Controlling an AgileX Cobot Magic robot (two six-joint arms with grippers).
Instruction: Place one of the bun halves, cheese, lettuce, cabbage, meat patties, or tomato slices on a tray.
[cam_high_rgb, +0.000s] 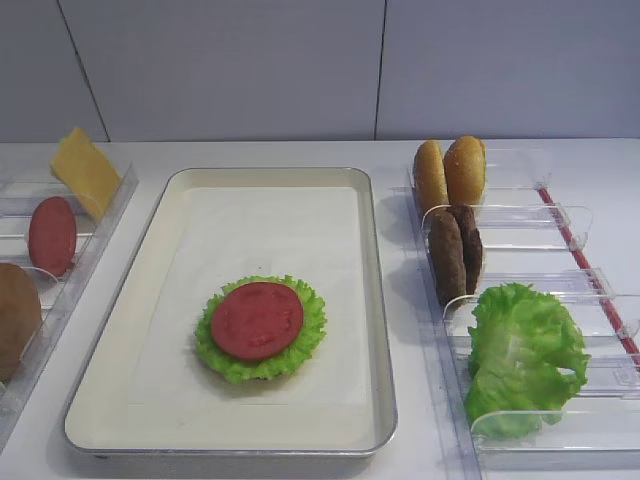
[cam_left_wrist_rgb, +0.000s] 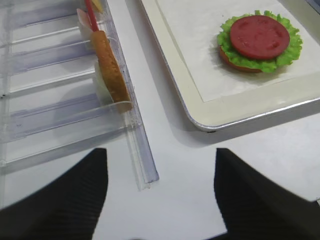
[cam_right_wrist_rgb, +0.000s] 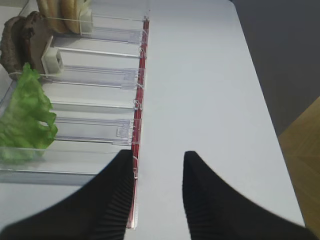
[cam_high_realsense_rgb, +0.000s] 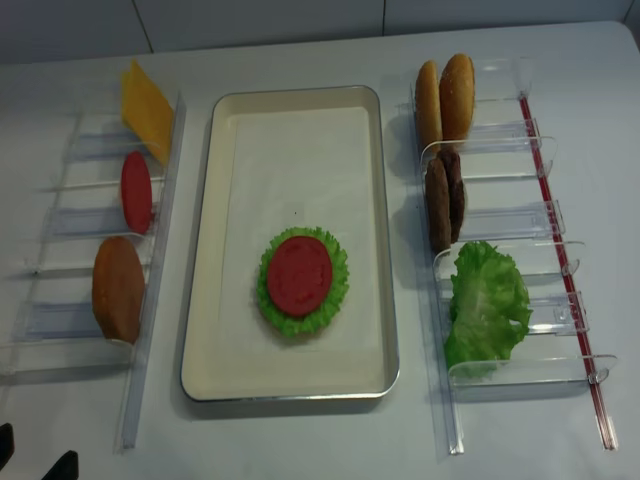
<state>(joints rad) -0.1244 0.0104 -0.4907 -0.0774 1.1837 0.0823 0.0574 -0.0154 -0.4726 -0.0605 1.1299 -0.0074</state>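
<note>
The cream tray (cam_high_rgb: 270, 176) holds a stack: a tomato slice (cam_high_rgb: 257, 320) on a lettuce leaf (cam_high_rgb: 312, 312), with a bun edge (cam_left_wrist_rgb: 231, 59) showing beneath. The left bins hold cheese (cam_high_rgb: 85, 170), another tomato slice (cam_high_rgb: 52, 235) and a bun half (cam_high_rgb: 15, 315). The right bins hold two bun halves (cam_high_rgb: 450, 172), two meat patties (cam_high_rgb: 455, 250) and lettuce (cam_high_rgb: 520, 355). No separate cabbage shows. My left gripper (cam_left_wrist_rgb: 161, 152) hangs open and empty over bare table, near the tray's front left corner. My right gripper (cam_right_wrist_rgb: 159, 154) is open and empty, right of the right bins.
Clear plastic bin racks (cam_high_realsense_rgb: 150, 300) flank the tray on both sides. The right rack has a red strip (cam_right_wrist_rgb: 139, 115) along its outer edge. The table's right edge (cam_right_wrist_rgb: 270, 115) drops to the floor. A wall stands behind the table.
</note>
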